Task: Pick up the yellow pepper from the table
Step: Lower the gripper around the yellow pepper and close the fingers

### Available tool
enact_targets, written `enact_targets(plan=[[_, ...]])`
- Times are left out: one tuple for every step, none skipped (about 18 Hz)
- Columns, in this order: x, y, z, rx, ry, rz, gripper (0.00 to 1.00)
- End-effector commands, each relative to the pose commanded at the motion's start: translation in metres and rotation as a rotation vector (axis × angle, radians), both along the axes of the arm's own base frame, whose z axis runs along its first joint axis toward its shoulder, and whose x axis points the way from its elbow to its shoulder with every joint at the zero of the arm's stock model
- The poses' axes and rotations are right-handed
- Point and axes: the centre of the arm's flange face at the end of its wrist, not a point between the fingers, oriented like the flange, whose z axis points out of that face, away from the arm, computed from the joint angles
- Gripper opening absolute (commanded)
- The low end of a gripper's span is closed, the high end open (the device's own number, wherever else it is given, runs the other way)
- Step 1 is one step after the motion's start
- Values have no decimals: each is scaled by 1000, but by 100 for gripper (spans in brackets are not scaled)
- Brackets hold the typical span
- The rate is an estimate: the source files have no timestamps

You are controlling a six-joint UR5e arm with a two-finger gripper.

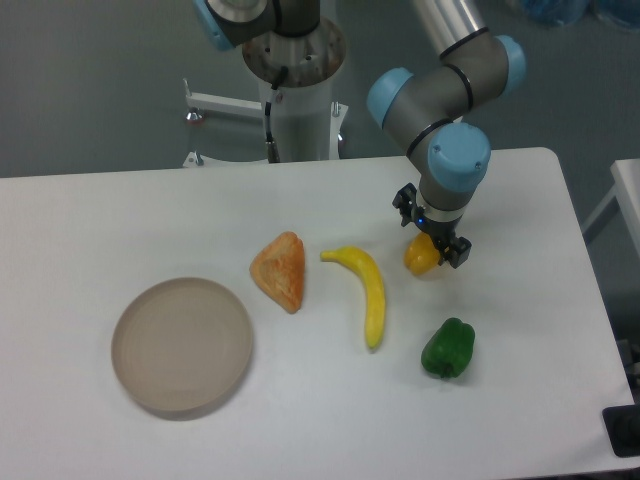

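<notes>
So from the fixed camera, the gripper (430, 240) is down right over the yellow pepper (421, 257), with its dark fingers open. Looks like they're not pinching it, but honestly I can't tell from this angle whether they're still above it or already sitting around it. The pepper pokes out below and slightly left of the gripper, and it's still resting on the table (520, 330). Below the gripper and a bit right, well apart, there's a green pepper (447, 349). Just to the left of the gripper lies a banana (368, 290), curving down toward the front edge. Further left is an orange wedge-shaped pastry thing (281, 270), and way off to the lower left sits a round tan plate (182, 346).
</notes>
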Motion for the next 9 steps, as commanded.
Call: enact_targets(plan=[[-1, 0, -1, -5, 4, -2, 100], [-1, 0, -2, -7, 6, -2, 96], [-2, 0, -2, -6, 7, -2, 95], [-2, 0, -2, -6, 7, -4, 90], [-2, 0, -2, -6, 7, -2, 81], [-3, 0, -1, -5, 8, -4, 77], [-3, 0, -1, -4, 9, -4, 72], [-3, 0, -1, -5, 8, -4, 67], [-3, 0, -1, -5, 8, -4, 64]])
